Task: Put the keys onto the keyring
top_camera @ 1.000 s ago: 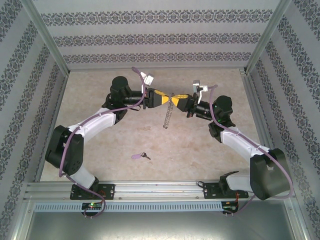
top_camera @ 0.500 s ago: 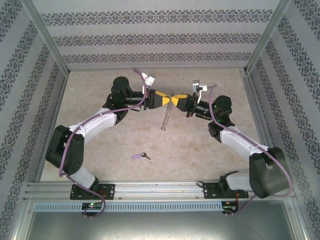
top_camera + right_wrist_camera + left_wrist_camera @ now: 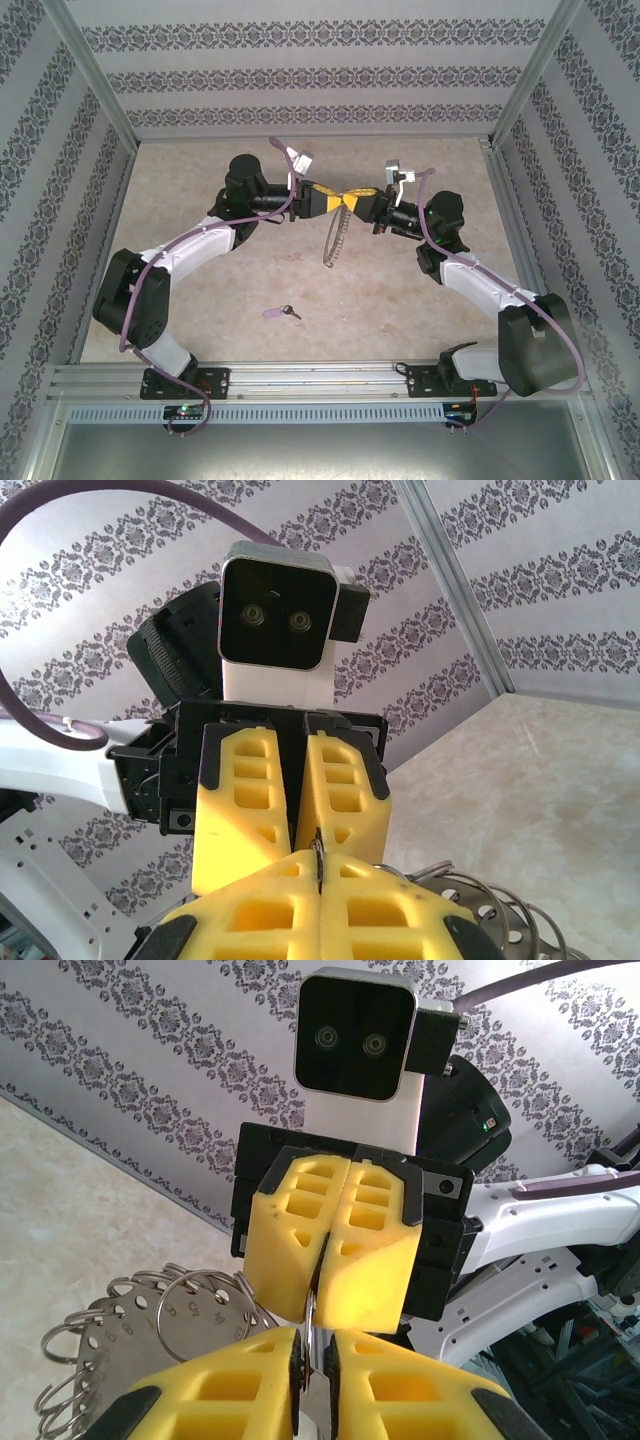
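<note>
Keyring pinched in mid-air by right gripper;
the left gripper is still part open beside the right, so the hoop hangs from the right alone; key lies apart on the worktop, unthreaded.

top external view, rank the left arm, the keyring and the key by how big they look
1. left arm, by far the largest
2. keyring, seen edge-on as a thin strip, held up nearer the camera
3. key, smallest, flat on the table

Shiny metal keyring; key w/ lilac plastic head & dark metal blade.
</note>
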### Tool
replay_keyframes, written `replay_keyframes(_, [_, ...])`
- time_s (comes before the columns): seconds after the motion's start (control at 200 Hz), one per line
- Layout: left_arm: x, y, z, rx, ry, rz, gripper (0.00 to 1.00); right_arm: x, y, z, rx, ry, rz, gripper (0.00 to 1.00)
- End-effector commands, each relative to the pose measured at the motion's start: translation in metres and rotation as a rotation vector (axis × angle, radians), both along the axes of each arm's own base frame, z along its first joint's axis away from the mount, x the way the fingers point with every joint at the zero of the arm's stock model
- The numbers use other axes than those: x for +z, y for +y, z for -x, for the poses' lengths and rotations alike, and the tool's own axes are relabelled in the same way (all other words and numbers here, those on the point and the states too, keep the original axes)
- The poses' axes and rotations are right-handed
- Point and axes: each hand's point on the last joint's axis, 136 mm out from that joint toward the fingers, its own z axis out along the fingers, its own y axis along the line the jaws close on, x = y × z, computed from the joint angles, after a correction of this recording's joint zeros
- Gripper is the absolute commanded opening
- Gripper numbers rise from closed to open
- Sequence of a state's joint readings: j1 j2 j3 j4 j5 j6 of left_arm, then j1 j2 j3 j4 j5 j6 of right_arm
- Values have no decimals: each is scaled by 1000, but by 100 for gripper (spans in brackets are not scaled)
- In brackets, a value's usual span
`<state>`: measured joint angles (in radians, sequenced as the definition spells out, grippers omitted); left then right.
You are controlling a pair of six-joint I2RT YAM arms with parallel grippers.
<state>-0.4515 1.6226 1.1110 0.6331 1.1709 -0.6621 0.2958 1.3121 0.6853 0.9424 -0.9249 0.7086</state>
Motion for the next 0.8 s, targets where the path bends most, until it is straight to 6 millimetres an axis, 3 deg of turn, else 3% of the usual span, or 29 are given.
replay_keyframes(0.0, [9, -5, 10, -46, -56, 20, 17, 15, -8, -6, -42, -66, -28, 0])
replay_keyframes(0.615, [15, -10, 7, -55, -68, 56, 18, 10, -9, -8, -41, -54, -26, 0])
replay_keyframes(0.794, [16, -11, 7, -59, -77, 62, 12, 9, -10, -9, -44, -51, -25, 0])
